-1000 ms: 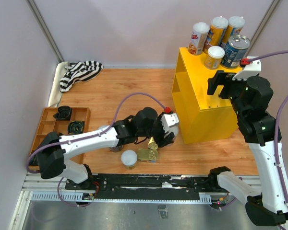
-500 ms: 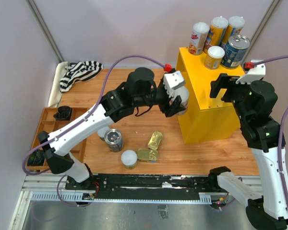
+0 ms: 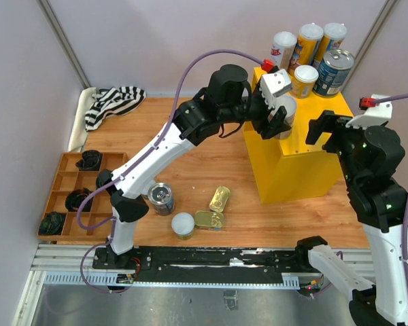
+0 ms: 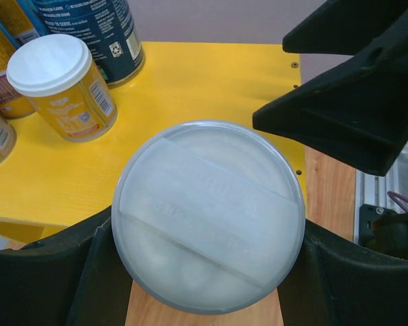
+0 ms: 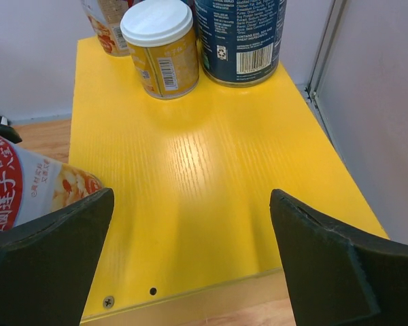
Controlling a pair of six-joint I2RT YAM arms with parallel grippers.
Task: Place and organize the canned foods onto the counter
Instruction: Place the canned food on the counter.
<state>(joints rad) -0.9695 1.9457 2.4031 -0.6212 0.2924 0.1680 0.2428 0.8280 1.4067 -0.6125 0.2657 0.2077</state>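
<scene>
Can (image 4: pixel 209 214) now up over counter (image 5: pixel 177 156)

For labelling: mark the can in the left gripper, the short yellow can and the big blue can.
held can (image 4: pixel 209 216), left wrist view, middle of its pale lid.
short yellow can (image 5: pixel 156 22), right wrist view, white lid.
big blue can (image 5: pixel 239 41), right wrist view, labelled side.

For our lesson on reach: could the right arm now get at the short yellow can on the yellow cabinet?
Probably yes. The right gripper is open and faces the short yellow can across bare cabinet top; the left gripper holds its red-and-white can off to one side.
</scene>
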